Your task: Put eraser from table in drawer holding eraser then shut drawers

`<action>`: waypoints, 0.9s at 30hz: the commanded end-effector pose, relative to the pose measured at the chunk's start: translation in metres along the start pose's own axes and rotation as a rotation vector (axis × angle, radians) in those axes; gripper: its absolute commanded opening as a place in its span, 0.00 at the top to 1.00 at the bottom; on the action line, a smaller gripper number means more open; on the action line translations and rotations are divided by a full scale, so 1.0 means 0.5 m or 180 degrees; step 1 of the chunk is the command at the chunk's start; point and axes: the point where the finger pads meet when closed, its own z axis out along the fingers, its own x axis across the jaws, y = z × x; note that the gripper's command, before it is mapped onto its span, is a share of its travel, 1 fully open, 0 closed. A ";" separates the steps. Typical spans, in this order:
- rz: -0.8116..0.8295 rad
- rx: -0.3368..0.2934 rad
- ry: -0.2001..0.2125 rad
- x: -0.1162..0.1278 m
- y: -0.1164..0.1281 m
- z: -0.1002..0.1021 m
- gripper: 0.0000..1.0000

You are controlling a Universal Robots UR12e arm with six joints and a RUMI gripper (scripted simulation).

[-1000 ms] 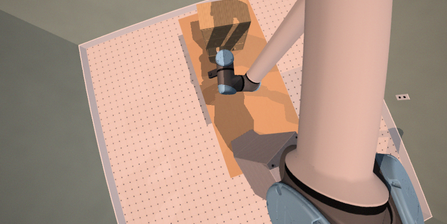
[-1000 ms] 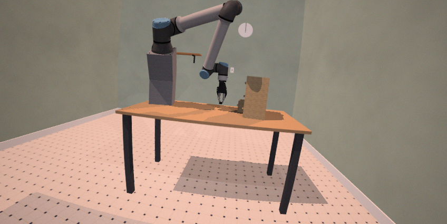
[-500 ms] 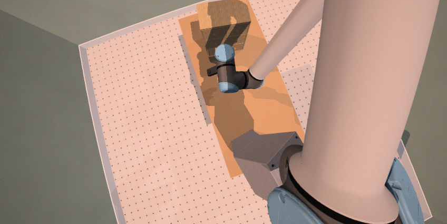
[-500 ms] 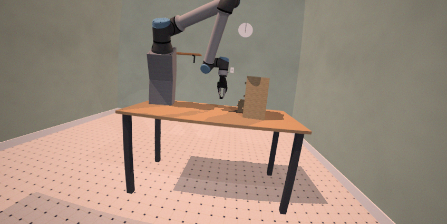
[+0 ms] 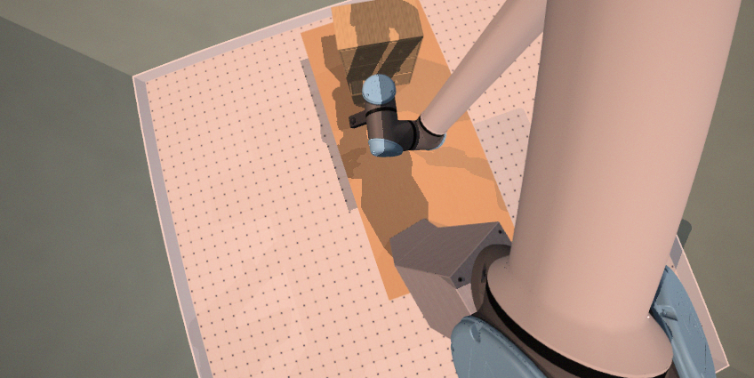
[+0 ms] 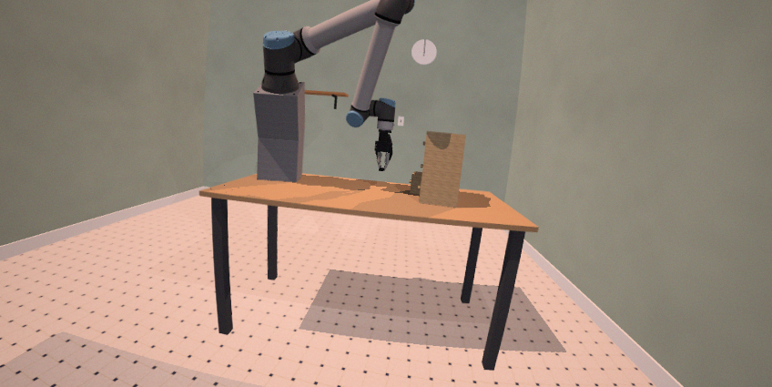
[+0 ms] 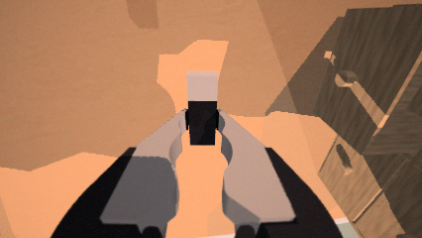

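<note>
I had the gripper (image 7: 202,119) clamped on the eraser (image 7: 202,106), which stuck out past the fingertips, held above the table (image 6: 303,199). The chest (image 6: 442,168) stood just beyond and to one side, its drawer fronts (image 7: 369,106) facing the gripper.

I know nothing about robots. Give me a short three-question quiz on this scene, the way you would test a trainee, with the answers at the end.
1. True or false: the gripper hangs above the table without touching it.
2. What is clamped between the fingers? A) a drawer knob B) the eraser C) nothing
3. In the exterior view, on which side of the gripper does the wooden chest stand?

Key:
1. True; the exterior view shows it in the air.
2. B, a small block, pale at the far end and dark where it is gripped.
3. To its right, upright on the table, drawer fronts facing the gripper.
</note>
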 end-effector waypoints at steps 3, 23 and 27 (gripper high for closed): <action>0.0309 -0.0003 0.0007 0.012 -0.010 0.001 0.89; 0.2267 0.0000 0.0009 0.060 -0.048 0.002 0.89; 0.2724 0.0005 0.0013 0.072 -0.056 0.001 0.89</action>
